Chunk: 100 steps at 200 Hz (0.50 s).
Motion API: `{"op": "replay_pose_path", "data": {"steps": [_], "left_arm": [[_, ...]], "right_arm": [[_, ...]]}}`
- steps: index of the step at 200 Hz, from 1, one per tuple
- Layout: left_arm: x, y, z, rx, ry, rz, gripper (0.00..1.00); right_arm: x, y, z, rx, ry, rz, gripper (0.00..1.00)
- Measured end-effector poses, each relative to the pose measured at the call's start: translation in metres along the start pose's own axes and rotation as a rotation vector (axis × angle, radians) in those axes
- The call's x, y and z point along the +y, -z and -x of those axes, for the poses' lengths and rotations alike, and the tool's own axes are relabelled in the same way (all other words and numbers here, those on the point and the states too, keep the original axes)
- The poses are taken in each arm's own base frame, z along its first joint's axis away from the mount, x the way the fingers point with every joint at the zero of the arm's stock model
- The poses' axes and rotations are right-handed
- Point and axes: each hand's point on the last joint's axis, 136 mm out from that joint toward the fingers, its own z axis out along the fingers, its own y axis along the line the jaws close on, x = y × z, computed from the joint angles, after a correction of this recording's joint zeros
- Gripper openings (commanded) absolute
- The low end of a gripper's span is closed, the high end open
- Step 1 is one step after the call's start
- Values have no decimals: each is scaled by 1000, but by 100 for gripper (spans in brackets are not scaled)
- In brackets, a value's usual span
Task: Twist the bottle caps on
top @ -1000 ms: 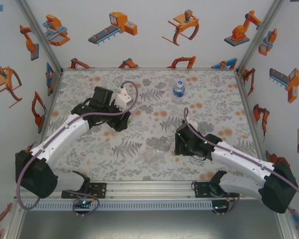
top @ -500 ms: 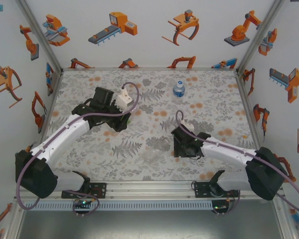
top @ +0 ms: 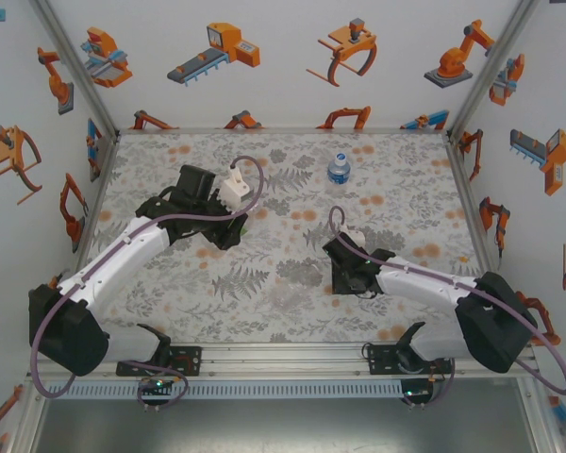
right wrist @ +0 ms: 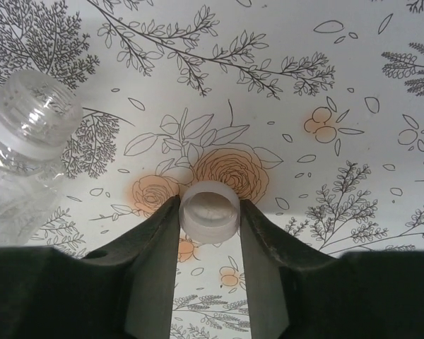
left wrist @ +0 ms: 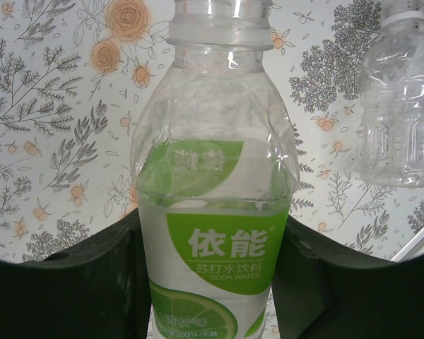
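Now the left gripper [left wrist: 212,236] holds the green-labelled bottle [left wrist: 215,212] low on its body, one dark finger [left wrist: 92,282] pressed to each side of the label. In the left wrist view the bottle fills the middle of the frame, its uncapped neck cut off by the top edge. In the top view this gripper sits left of centre over the floral mat [top: 406,189].

The right gripper [right wrist: 210,206] is narrowed onto a white cap [right wrist: 210,215], with a finger [right wrist: 152,268] touching either side of it. The cap sits at the lower middle of the right wrist frame, over an orange rose in the mat's pattern. Whether it rests on the mat or is lifted just clear is hard to judge from this angle.

Beside it, in the upper left of that frame, lies the colourless bottle [right wrist: 32,116], its threaded neck open and pointing toward the top of the frame. It is near the cap but apart from it.

The blue-labelled bottle [top: 338,169] stands upright in the upper middle of the top view, well apart from both grippers.
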Motion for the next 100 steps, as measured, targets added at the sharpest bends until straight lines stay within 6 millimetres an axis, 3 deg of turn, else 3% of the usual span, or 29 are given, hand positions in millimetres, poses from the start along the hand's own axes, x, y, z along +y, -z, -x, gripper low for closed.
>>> {"op": "replay_pose_path", "data": {"steps": [58,100], "left_arm": [[0,0,0,1,0,1,11],[0,0,0,-1,-3,1,11]], "right_arm": [[-8,-2,9,-6,-13,-6,31],[-28,-1,43,-26,-42,-27,31]]}}
